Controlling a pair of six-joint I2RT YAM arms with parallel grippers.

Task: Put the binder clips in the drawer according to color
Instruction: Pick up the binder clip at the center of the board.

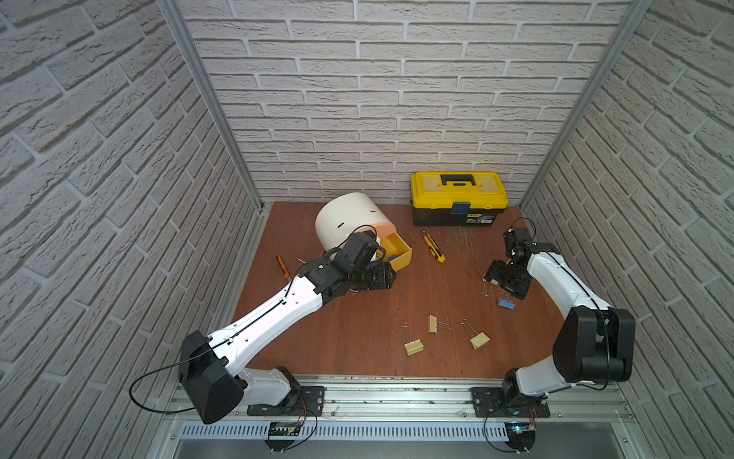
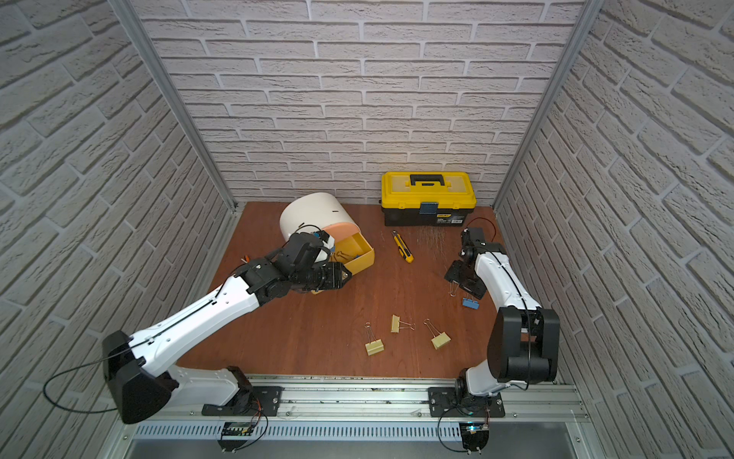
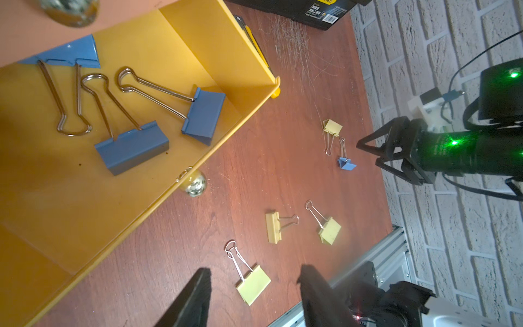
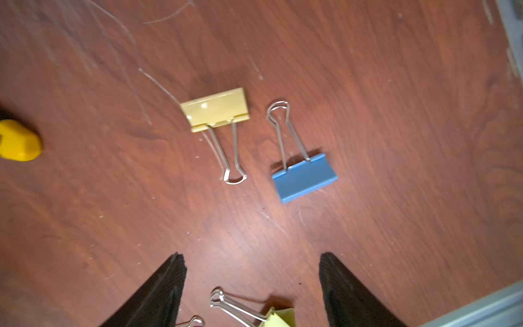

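We see the drawer [image 1: 353,222], a white round-topped cabinet, lying on the worktop [image 1: 357,318] with its yellow drawer [image 3: 215,51] pulled out, so clips can be dropped in from above. Our left claw [image 3: 252,297] hovers just beside that yellow drawer, its jaws spread and holding nothing; we judge it waits there to keep the tray reachable or to take a handover. Our right claw [image 4: 252,291] hangs well away from the drawer, over a blue clip [image 4: 304,178] and a pale yellow clip [image 4: 216,110] lying side by side on the wood, handles pointing opposite ways. Its jaws are spread and pinch nothing, which suits lining up on one of that pair, likely the blue one.

Three more pale yellow clips [image 1: 437,324] lie loose between the drawer and the front rail. A yellow-black utility knife [image 1: 433,246] lies just beside the yellow drawer, and a toolbox [image 1: 458,196] stands further back against the wall.

The left wrist view looks best into the yellow drawer: three blue clips [image 3: 133,147] lie inside, so blue seems assigned to it. In both top views the arm hides most of that interior. Only the right wrist view shows the gap between the pair under the right claw clearly.
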